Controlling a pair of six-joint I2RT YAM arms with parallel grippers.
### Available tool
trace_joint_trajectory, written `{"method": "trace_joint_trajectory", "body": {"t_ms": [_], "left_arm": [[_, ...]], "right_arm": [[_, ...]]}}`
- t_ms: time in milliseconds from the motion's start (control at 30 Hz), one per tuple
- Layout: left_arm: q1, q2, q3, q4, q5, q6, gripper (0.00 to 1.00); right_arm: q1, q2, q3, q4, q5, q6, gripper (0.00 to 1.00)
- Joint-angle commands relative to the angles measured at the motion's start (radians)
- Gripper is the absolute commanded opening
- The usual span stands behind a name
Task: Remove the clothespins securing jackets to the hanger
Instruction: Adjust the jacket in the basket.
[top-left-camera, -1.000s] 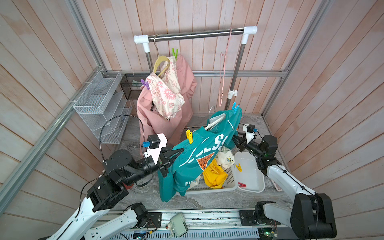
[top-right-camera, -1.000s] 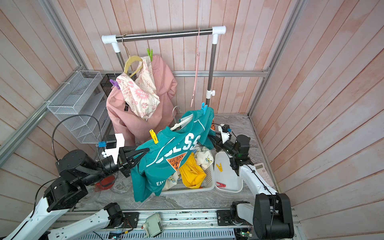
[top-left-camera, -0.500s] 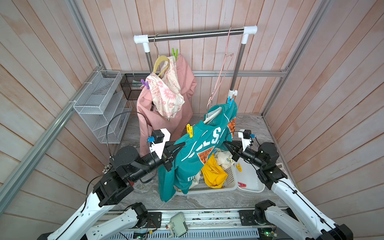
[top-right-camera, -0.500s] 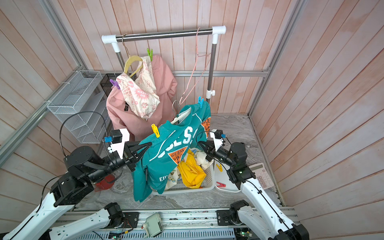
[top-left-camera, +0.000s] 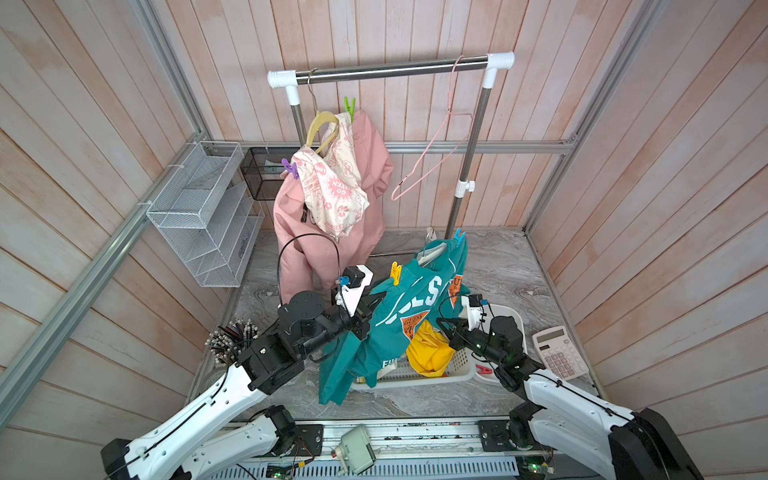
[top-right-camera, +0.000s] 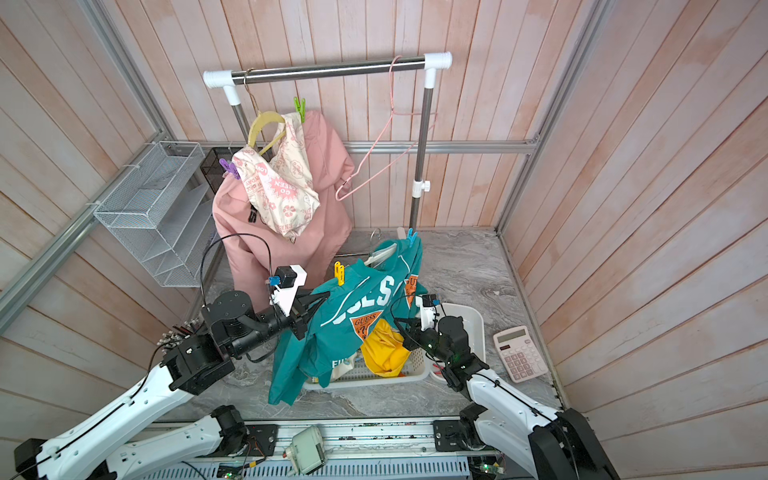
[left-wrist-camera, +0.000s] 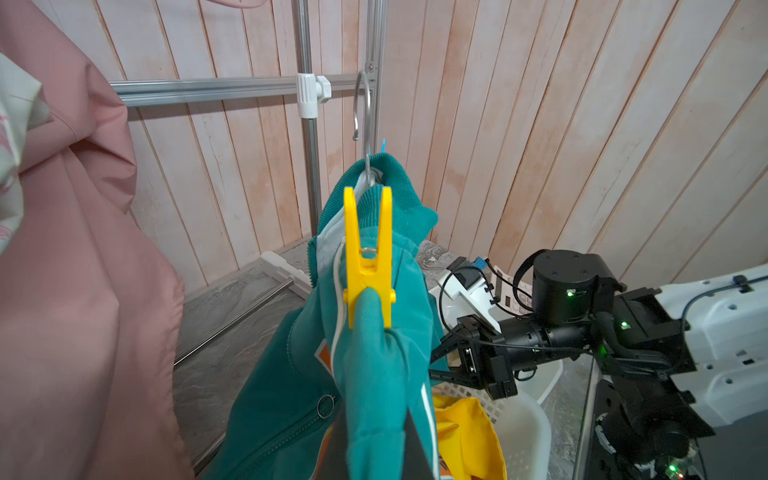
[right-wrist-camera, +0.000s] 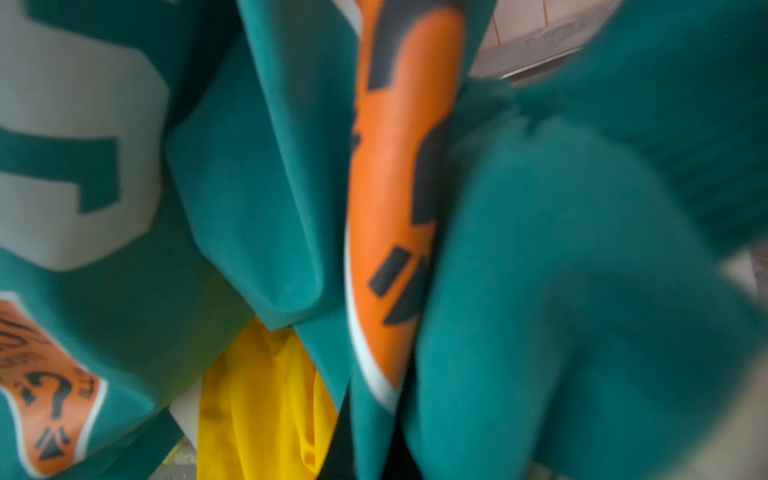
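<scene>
Clamping the teal jacket (top-left-camera: 368, 349) are left gripper (top-left-camera: 379, 296) and right gripper (top-left-camera: 440, 324)

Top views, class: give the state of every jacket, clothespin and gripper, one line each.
teal jacket, off rail, pinned to hanger
yellow clothespin, clipped on teal jacket
blue clothespin, clipped on teal jacket
pink jacket, hanging, pinned
yellow jacket, lying in basket
left gripper, shut on teal jacket
right gripper, shut
</scene>
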Motion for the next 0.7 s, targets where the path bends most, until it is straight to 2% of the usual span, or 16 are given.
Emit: {"method": "trace_joint_trajectory", "body": {"t_ms": [0,133,200,233,400,467,667], "left_arm": [[0.003,-0.022,-0.005,0.23,-0.075,-0.003,0.0],[0.003,-0.019,-0.053,0.271,-0.114,-0.014,0.0],[0.004,-0.007,-0.059,0.266,-0.134,-0.015,0.0],[0.004,0.0,-0.058,0.263,-0.14,-0.015,0.0],[0.005,0.023,-0.055,0.27,-0.148,0.0,0.0],[0.01,0.029,-0.051,0.275,-0.144,0.001,0.0],[0.022,0.06,-0.034,0.293,-0.101,-0.006,0.0]], "right_arm": [[0.017,0.078,-0.024,0.01,0.049,0.057,0.0],[0.018,0.118,0.003,-0.068,0.118,0.031,0.0],[0.021,0.093,0.026,-0.105,0.11,-0.004,0.0],[0.024,0.073,0.033,-0.115,0.107,-0.015,0.03],[0.103,-0.118,0.117,-0.249,0.181,-0.081,0.37],[0.147,-0.175,0.158,-0.316,0.216,-0.102,0.47],[0.285,-0.244,0.216,-0.425,0.315,-0.081,0.55]]}}
